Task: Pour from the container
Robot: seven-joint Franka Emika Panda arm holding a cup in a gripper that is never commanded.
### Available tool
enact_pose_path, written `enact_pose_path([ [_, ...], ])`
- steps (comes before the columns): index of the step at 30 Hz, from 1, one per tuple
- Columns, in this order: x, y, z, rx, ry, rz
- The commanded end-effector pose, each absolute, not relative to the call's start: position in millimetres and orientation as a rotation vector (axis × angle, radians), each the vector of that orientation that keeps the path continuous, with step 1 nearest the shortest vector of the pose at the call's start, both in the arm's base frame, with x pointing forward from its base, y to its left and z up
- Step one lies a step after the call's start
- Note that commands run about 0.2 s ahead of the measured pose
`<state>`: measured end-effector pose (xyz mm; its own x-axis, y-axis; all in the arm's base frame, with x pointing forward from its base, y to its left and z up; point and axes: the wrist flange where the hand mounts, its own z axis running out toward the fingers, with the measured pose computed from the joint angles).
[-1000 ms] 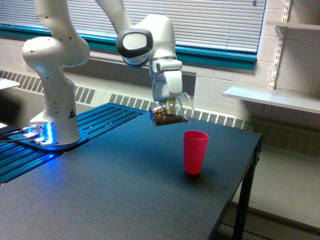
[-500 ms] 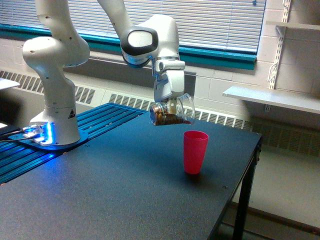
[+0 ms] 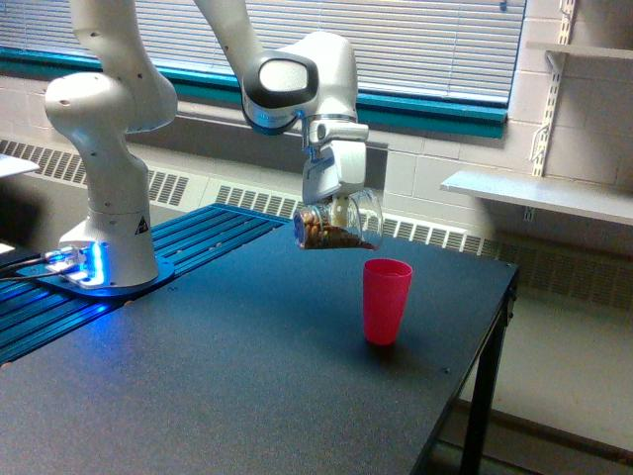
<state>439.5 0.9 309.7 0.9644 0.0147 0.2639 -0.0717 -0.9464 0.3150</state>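
Note:
In the exterior view my gripper (image 3: pixel 339 208) is shut on the container (image 3: pixel 336 226), a small clear ribbed jar. The jar lies tilted almost on its side in the air, with brown pieces gathered in its lower part. It hangs above the dark table (image 3: pixel 198 386), a little up and to the exterior view's left of the pink cup (image 3: pixel 386 300). The cup stands upright on the table with its mouth open. I cannot see anything falling from the jar.
The arm's white base (image 3: pixel 104 233) stands on a blue-lit ribbed platform (image 3: pixel 188 247) at the exterior view's left. The table's right edge (image 3: pixel 495 327) drops off just beyond the cup. A wall shelf (image 3: pixel 534 193) and radiator grilles lie behind.
The gripper and the jar have moved slightly up. The pink cup has not moved.

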Motion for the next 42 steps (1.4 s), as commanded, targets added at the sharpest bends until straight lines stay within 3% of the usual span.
enact_pose_path([
  [1, 444.4, 7.7, 313.9, 2.771, -0.032, 0.382],
  [42, 455.2, 22.2, 317.7, 2.665, 0.074, 0.294],
])
